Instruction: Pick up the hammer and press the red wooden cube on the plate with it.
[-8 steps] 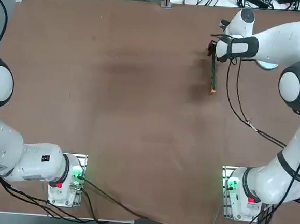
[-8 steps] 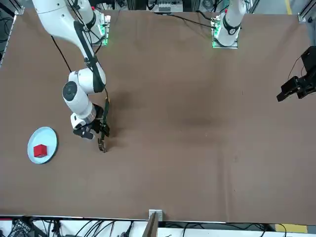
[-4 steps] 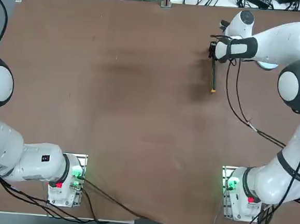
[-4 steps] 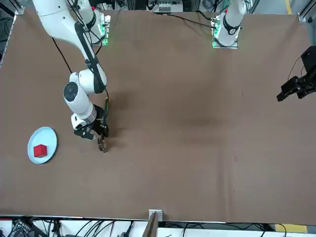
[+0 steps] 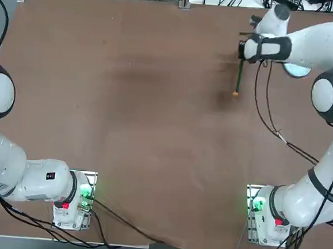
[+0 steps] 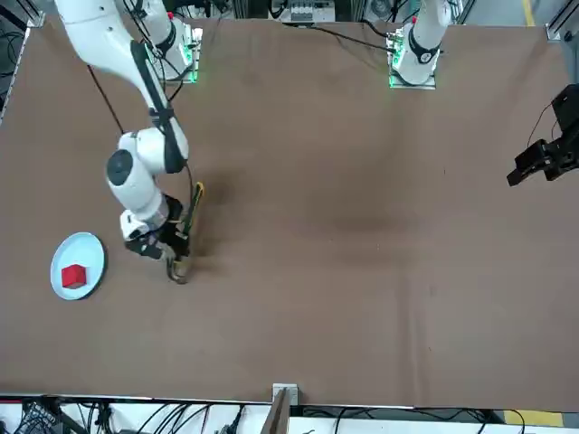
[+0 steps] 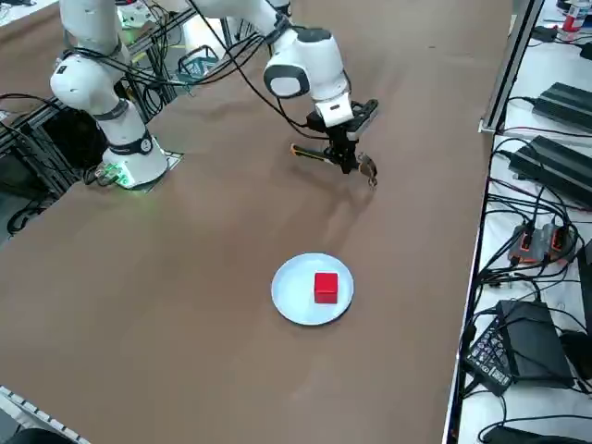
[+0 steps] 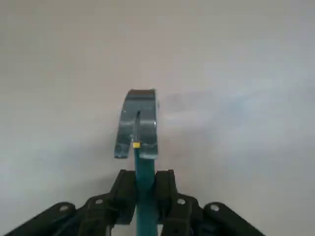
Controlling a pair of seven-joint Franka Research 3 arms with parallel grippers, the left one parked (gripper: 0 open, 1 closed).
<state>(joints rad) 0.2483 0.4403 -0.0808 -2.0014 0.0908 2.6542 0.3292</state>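
My right gripper [image 6: 168, 242] is shut on the dark handle of the hammer [image 6: 188, 221], close to its head. The hammer hangs just above the table, its orange tip [image 5: 236, 93] toward the robot and its head [image 7: 370, 169] toward the far edge. In the wrist view the curved metal head [image 8: 138, 123] juts out beyond the finger pads [image 8: 125, 189], which clamp the handle. The white plate [image 7: 291, 298] lies on the table to the gripper's right, a short way off. The red wooden cube [image 7: 325, 287] sits near its middle. In the top view my arm hides most of the plate [image 5: 297, 70].
The brown table [image 5: 144, 111] stretches wide toward the middle and left. Its far edge [image 5: 182, 3] runs close behind the gripper. Cables and electronics [image 7: 536, 240] lie past the table's far edge. My arm's base [image 5: 263, 216] stands at the near right.
The fingers have closed on the hammer's handle. The gripper has then moved up and toward the far edge, taking the hammer off the table with it.
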